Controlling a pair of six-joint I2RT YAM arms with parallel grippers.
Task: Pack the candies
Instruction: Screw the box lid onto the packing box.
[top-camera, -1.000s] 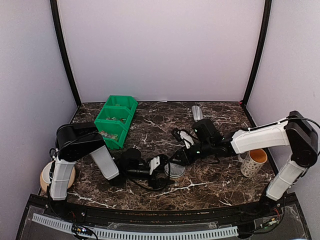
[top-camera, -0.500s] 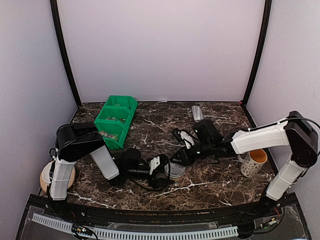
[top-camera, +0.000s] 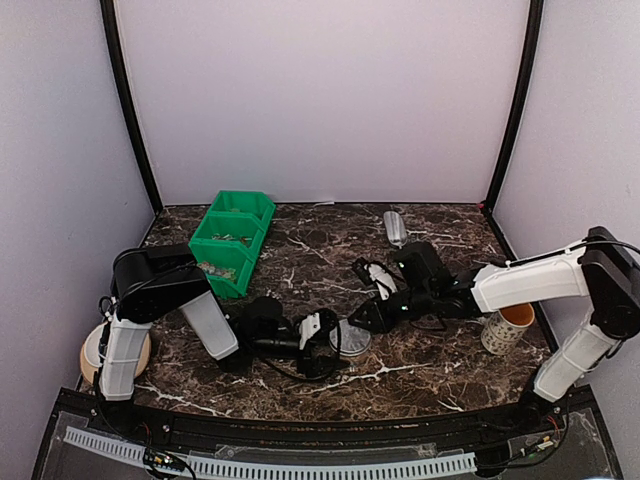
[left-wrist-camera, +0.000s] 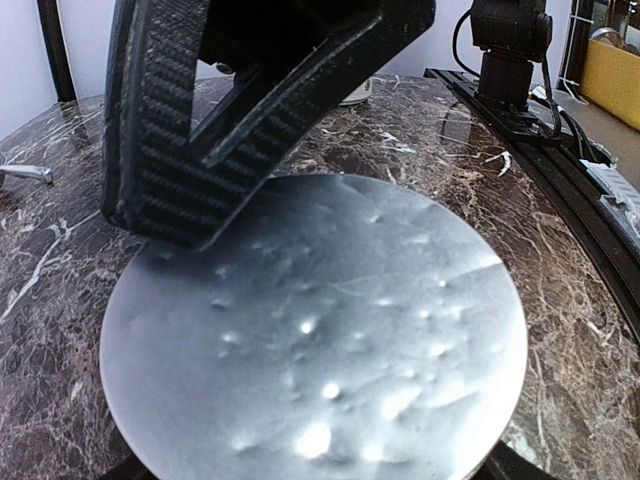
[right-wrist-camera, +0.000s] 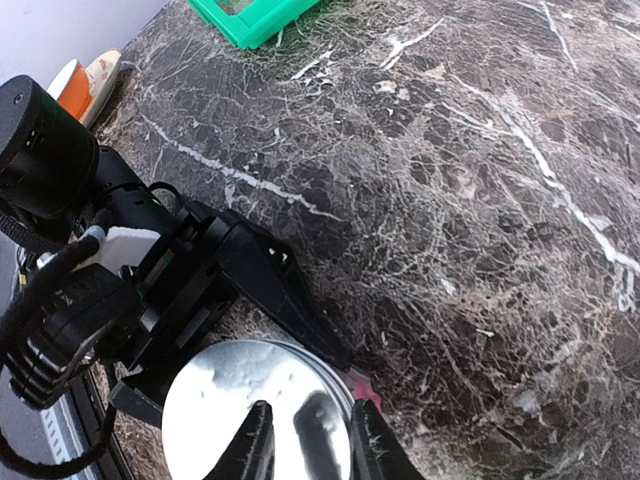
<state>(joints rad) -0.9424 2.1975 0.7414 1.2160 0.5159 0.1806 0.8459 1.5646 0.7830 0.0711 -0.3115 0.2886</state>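
Compared with one second ago, the right claw (top-camera: 367, 317) is sitting a little more to the right in the top view, at the far edge of the tub (top-camera: 354, 343), and its arm is lying slightly lower over the table (top-camera: 440, 380). From above I am seeing the left claw (top-camera: 333, 338) reaching in from the left and gripping the tub between its fingers. The candies (top-camera: 210, 267) are lying in the green bin (top-camera: 229, 282) at the back left, well apart from both claws, and the mug (top-camera: 503, 328) is standing on the right. On the left wrist camera the tub's shiny lid (left-wrist-camera: 320, 340) is filling most of the view, and black carbon-patterned fingers are hanging over its far left part. On the right wrist camera the right claw's two fingers are standing a little apart above the lid, with nothing between them. A small pink bit (right-wrist-camera: 364, 393) is showing at the tub's rim beside one fingertip; I cannot tell what it is.
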